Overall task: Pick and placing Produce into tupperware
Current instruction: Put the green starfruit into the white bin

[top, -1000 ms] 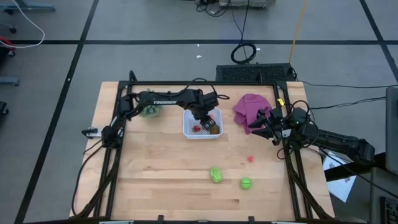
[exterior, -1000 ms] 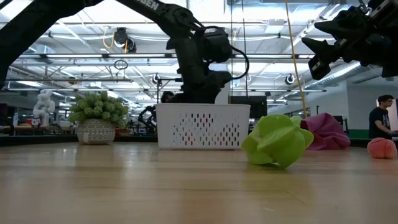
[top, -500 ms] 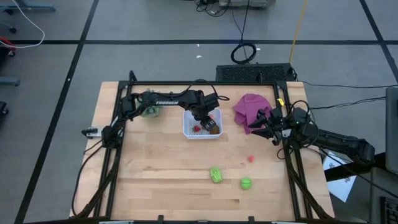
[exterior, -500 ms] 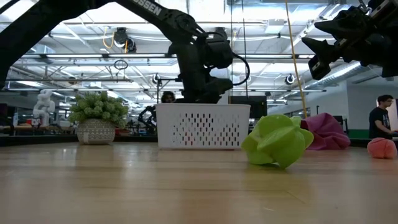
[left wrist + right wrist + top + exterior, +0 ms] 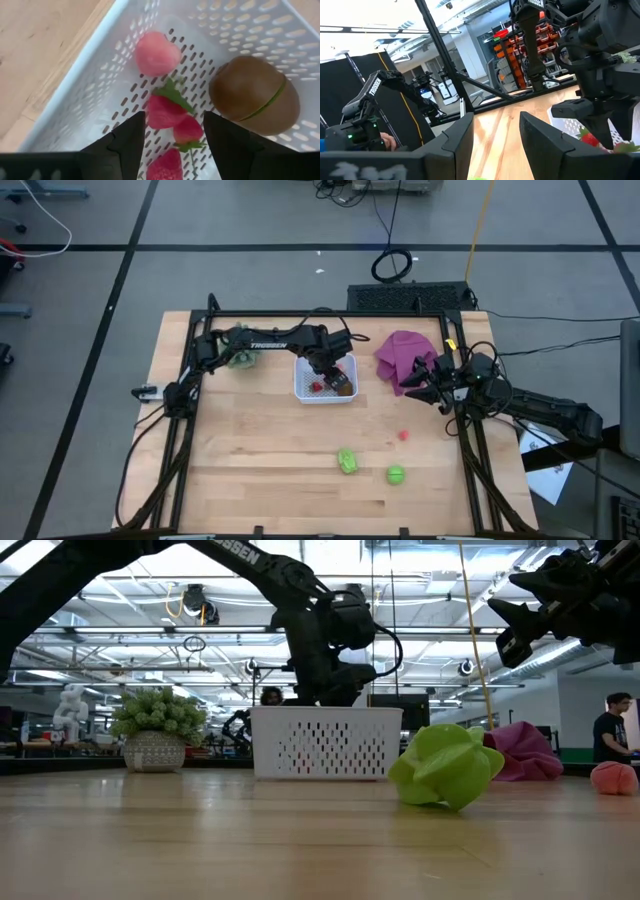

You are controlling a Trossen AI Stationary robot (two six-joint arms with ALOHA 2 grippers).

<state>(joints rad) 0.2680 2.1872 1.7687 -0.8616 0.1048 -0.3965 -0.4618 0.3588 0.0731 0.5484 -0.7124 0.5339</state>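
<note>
Here the left gripper [image 5: 328,367] hangs inside the white tupperware [image 5: 303,388], fingers parted with nothing between them, apparently releasing onto the strawberries [image 5: 167,111] and brown kiwi [image 5: 254,95]; its arm reads "TROSSEN". Two green pieces [image 5: 347,461] and a pink bit [image 5: 404,435] remain on the table [image 5: 250,470]. The right gripper [image 5: 418,387], slightly parted and holding nothing, waits over the purple cloth [image 5: 395,350].

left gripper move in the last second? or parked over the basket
Yes, slightly. In the low view the left gripper has sunk closer to the rim of the white tupperware and now hangs over it, fingers apart, nothing held.
</note>
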